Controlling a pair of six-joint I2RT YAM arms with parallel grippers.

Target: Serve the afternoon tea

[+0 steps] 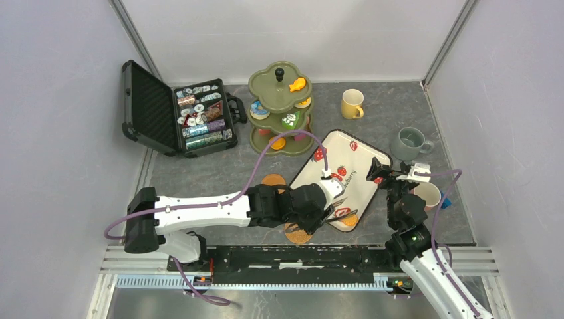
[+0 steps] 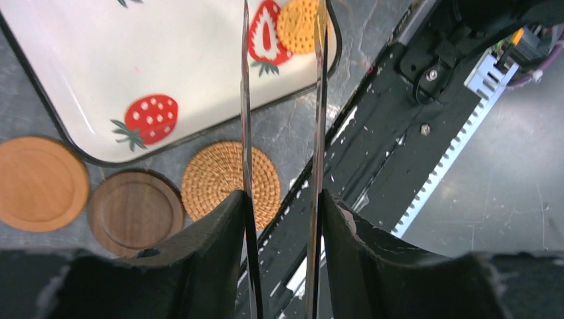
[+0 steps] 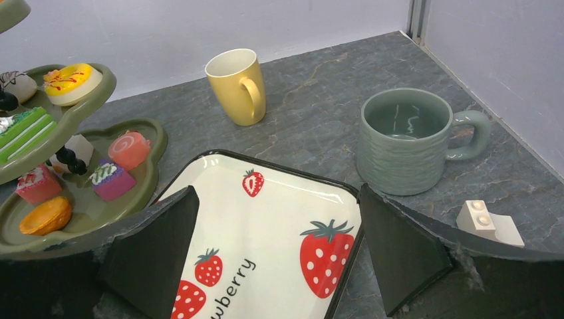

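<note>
The waffle cookie lies on the strawberry tray at the top of the frame, between the tips of my tongs. The tongs run straight up the picture and point at the top edge. My left gripper squeezes them. Three coasters sit in a row at the lower left. My right gripper is wide open and holds nothing.

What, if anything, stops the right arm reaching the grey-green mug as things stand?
Probably nothing, so likely yes: the right gripper is open, the grey-green mug stands upright just ahead, and only bare table lies between them.
</note>
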